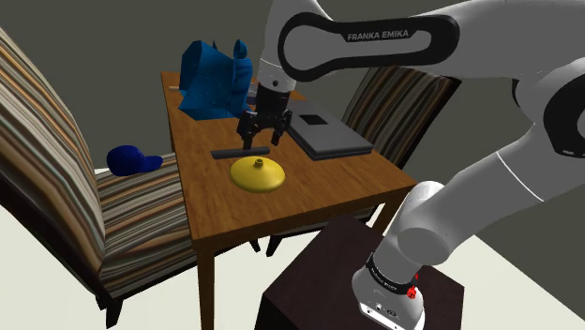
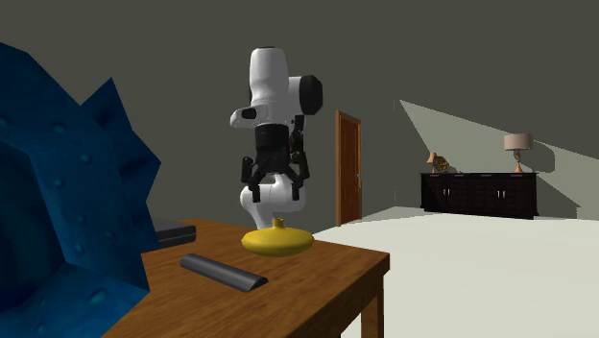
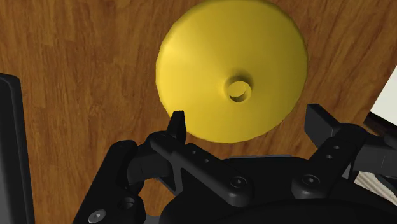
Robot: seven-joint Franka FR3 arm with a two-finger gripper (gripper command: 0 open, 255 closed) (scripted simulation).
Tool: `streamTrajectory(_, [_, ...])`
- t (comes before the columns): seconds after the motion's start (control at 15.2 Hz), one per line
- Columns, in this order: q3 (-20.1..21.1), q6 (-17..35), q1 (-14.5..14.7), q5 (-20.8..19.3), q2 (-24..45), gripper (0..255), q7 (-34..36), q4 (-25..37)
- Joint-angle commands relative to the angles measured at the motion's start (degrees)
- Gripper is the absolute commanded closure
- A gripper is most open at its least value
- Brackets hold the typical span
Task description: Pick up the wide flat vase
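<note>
- The gripper hangs at the shoulder view's centre, jaws released and apart.
- The yellow vase sits just below it on the wooden table, untouched.

A bulky blue object, a flat dark slab and a dark grey bar sit on a wooden table. A blue cap rests on a striped chair beside it. Across the room, a lamp tops a dark sideboard near a brown door.
</note>
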Motion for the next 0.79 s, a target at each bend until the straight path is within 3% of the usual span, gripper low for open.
streamTrajectory(0.0, [0.3, 1.7, 0.1, 0.1, 0.8, 0, 0.2, -0.9])
streamTrajectory(0.4, [0.5, 5.3, 0.1, 0.3, 1.4, 0, 0.0, -3.9])
streamTrajectory(0.46, [0.5, 5.4, 0.1, 0.3, 1.6, 255, 0.0, -3.8])
streamTrajectory(0.73, [0.5, 5.4, 0.1, 0.3, 1.6, 255, 0.0, -3.8])
